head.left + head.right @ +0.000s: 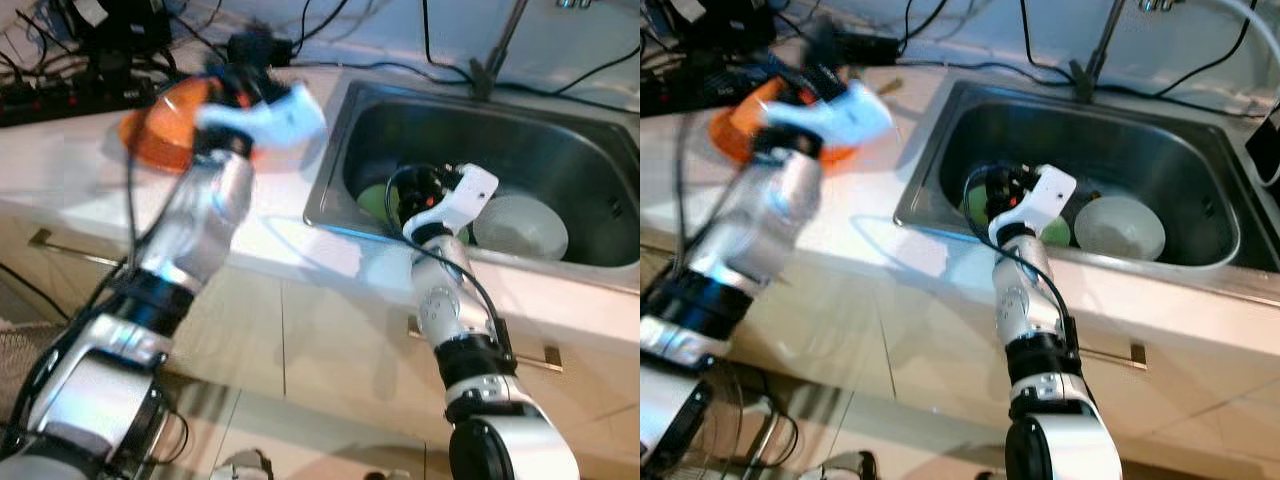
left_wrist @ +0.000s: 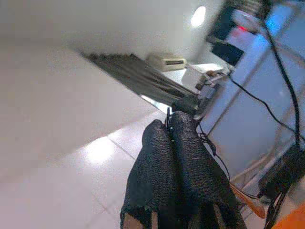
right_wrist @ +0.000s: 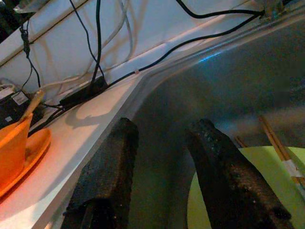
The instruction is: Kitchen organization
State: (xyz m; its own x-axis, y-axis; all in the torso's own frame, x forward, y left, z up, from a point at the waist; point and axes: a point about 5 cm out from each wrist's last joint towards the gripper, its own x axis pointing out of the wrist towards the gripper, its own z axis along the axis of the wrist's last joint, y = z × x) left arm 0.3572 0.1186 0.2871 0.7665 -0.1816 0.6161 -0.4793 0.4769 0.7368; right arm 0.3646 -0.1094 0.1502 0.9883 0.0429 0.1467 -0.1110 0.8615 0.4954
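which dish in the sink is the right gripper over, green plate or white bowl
The green plate: the right gripper hangs open over its edge at the sink's left end. The white bowl sits apart, further right.

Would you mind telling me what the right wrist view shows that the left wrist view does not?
The right wrist view alone shows the steel sink, a light green plate with wooden chopsticks lying on it, and the right end effector open above the basin. The left wrist view alone shows the left end effector with its fingers pressed together, a dark pleated curtain and a wall with a bright light spot. Both show black cables, the white counter and something orange at the edge.
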